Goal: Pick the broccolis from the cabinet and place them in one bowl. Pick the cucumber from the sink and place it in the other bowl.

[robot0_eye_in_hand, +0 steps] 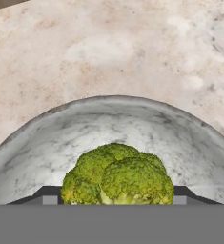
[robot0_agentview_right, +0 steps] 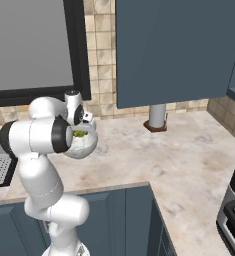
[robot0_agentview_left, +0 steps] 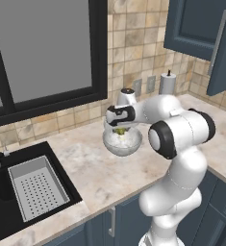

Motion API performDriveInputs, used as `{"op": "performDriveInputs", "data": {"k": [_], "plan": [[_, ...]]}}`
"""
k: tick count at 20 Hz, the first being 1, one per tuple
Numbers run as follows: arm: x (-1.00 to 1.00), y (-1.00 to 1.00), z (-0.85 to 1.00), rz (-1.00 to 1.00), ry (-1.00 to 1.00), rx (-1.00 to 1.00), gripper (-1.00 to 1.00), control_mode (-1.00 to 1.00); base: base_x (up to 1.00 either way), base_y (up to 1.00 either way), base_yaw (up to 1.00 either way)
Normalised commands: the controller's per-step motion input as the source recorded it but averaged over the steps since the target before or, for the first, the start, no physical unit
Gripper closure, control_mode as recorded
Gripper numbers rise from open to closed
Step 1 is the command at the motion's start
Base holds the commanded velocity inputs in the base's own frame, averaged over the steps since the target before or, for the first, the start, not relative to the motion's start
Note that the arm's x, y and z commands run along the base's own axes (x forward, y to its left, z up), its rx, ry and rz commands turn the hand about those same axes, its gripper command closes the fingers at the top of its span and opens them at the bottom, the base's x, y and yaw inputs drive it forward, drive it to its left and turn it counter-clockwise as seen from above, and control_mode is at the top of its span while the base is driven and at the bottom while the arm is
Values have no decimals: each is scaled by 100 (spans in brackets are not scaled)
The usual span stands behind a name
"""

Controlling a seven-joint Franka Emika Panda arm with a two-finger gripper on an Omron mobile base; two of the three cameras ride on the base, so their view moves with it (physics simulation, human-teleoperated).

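- The gripper [robot0_eye_in_hand: 114, 202] points down over the whitish glassy bowl [robot0_eye_in_hand: 51, 138]; in the hand view its two dark finger tips [robot0_eye_in_hand: 46, 196] stand well apart, one on each side of a broccoli floret [robot0_eye_in_hand: 118, 176].
- The jaws are wide — the floret sits between the tips, but whether they press on it or merely flank it cannot be told, since the grey band hides the lower part.
- In the left base view the gripper [robot0_agentview_left: 119, 126] hangs at the bowl's [robot0_agentview_left: 122, 142] rim, with the yellow-green broccoli [robot0_agentview_left: 119, 130] just under the hand and above the bowl's floor.
- In the right base view the same broccoli [robot0_agentview_right: 79, 134] shows as a green speck at the top of the bowl [robot0_agentview_right: 85, 144], partly hidden by the arm's dark elbow joint.
- The bowl stands on the marbled beige surface [robot0_agentview_left: 90, 168], near the tiled back wall.
- Left of it — well apart — lies the black sink [robot0_agentview_left: 4, 202] with its grey perforated tray [robot0_agentview_left: 36, 187].
- A grey cylinder [robot0_agentview_left: 168, 82] on a dark base stands by the wall behind the arm.
- The dark blue-grey cabinet [robot0_agentview_left: 196, 29] hangs above right, one door [robot0_agentview_left: 224, 57] swung open.
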Motion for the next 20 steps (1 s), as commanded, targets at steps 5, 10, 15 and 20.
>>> {"op": "performDriveInputs", "data": {"k": [5, 10, 15, 20], "plan": [[-10, 0, -35, 0, 1, 0, 100, -100, 0, 0, 0], [4, 0, -33, 1, 0, 0, 100, -100, 0, 0, 0], [0, 0, -20, 2, 0, 0, 100, -100, 0, 0, 0], [0, 0, -10, 2, 0, 0, 100, -100, 0, 0, 0]]}}
